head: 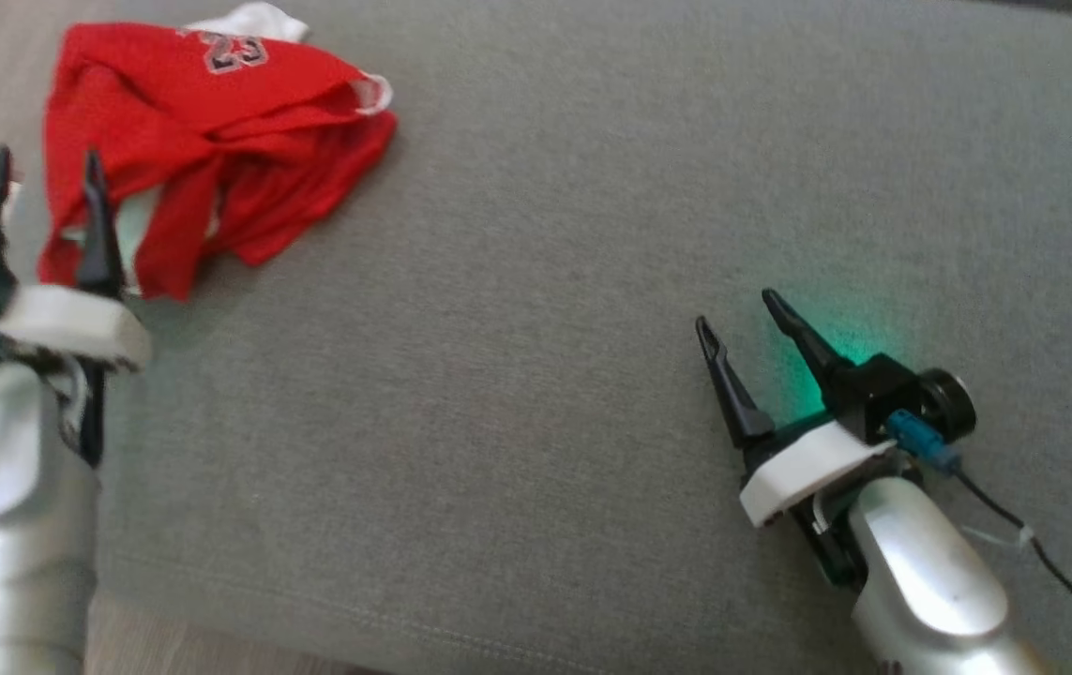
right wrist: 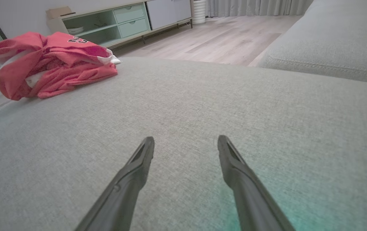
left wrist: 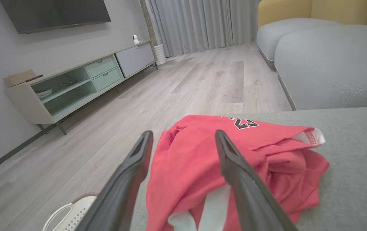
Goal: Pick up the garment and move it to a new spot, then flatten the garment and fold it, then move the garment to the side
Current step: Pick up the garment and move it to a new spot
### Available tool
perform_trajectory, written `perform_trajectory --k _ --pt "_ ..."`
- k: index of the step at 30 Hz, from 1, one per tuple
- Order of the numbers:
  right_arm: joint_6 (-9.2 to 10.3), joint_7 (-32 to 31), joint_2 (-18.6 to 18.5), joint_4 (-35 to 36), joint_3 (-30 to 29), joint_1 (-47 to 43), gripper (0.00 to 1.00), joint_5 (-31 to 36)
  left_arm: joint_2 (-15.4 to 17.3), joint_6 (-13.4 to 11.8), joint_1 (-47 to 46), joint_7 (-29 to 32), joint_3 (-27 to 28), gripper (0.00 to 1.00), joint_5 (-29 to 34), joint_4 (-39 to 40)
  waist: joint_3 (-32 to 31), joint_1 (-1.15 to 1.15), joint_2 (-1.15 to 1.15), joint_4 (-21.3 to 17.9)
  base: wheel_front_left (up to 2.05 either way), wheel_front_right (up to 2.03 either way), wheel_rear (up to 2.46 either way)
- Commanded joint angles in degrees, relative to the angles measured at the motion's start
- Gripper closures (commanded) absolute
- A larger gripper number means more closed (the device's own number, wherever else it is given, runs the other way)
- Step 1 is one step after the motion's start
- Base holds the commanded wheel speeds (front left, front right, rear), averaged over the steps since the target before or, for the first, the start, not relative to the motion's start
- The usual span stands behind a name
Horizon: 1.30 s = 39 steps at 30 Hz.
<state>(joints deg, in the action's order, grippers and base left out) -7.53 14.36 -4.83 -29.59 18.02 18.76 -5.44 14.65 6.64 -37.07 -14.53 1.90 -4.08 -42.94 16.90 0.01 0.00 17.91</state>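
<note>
Figure: a home living room. From my left wrist, a flat TV (left wrist: pixel 55 14) hangs on the wall above a low cabinet (left wrist: pixel 74 86) with pale green drawers and open shelves holding dishes (left wrist: pixel 43 93). A cardboard box (left wrist: pixel 18 78) and a small white camera (left wrist: pixel 135 38) sit on top. Grey curtains (left wrist: pixel 196 25) hang to a light wood-plank floor (left wrist: pixel 186 93). At right stands a grey sofa (left wrist: pixel 331 64) with yellow back cushions (left wrist: pixel 315 8). Below my head lies a grey upholstered seat (head: pixel 592 281) with a stitched seam along its edge.
</note>
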Motion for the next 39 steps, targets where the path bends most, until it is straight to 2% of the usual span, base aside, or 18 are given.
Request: perform_trajectory --k 1,5,10,15,16,17,21,26,33,39 --pt "0.04 0.63 -0.28 2.17 1.66 2.12 0.00 0.37 3.56 0.23 -4.04 -0.41 1.59 0.00 -0.53 -0.36 3.21 -0.01 0.00 -2.26 0.00 0.00 0.00" --pt "0.04 0.63 -1.36 2.69 2.37 2.88 0.00 0.39 5.30 0.45 -8.03 0.17 1.55 0.00 -1.45 -5.35 5.29 -0.01 0.00 -3.74 0.00 0.00 0.00" --pt "0.04 0.63 -2.12 3.39 2.27 3.69 0.00 0.17 8.33 0.14 -12.84 3.08 1.57 0.00 -2.30 -15.27 8.13 -0.01 0.00 -6.26 0.00 0.00 0.00" --pt "0.04 0.63 -2.11 3.33 2.21 3.33 0.00 -0.10 8.62 -0.91 -14.02 4.24 1.59 0.00 -2.78 -21.22 8.46 -0.01 0.00 -7.20 0.00 0.00 0.00" --pt "0.04 0.63 -2.09 3.25 2.08 3.24 0.00 -0.20 8.50 -0.91 -14.19 4.40 1.54 0.37 -2.91 -22.14 8.35 -0.01 0.00 -7.26 0.00 0.00 0.00" --pt "0.04 0.63 -2.06 3.20 2.01 3.17 0.00 -0.26 8.50 -1.17 -14.35 4.23 1.46 1.00 -2.91 -22.83 8.20 -0.01 0.00 -7.30 0.00 0.00 0.00" --pt "0.04 0.63 -1.88 2.93 1.82 2.74 0.00 -0.51 8.71 -2.49 -15.05 1.95 0.36 1.00 -2.00 -23.37 6.72 -0.01 0.00 -7.38 0.00 0.00 0.00" --pt "0.04 0.63 -1.09 2.90 1.54 1.75 0.00 -0.96 8.79 -3.86 -16.18 -0.27 -1.42 1.00 -0.35 -18.18 3.17 -0.01 0.00 -8.32 0.00 0.00 0.00" --pt "0.04 0.63 0.84 2.49 2.06 -0.71 0.00 -2.20 6.57 -2.53 -13.64 -0.45 -4.24 1.00 0.83 -0.52 -2.98 -0.01 0.00 -12.37 0.00 0.00 0.00" --pt "0.04 0.63 1.71 2.51 4.75 -1.62 0.00 -3.38 2.26 -0.95 -9.32 -0.46 -7.86 1.00 0.49 11.35 -6.01 -0.01 0.00 -19.07 0.00 0.00 0.00"
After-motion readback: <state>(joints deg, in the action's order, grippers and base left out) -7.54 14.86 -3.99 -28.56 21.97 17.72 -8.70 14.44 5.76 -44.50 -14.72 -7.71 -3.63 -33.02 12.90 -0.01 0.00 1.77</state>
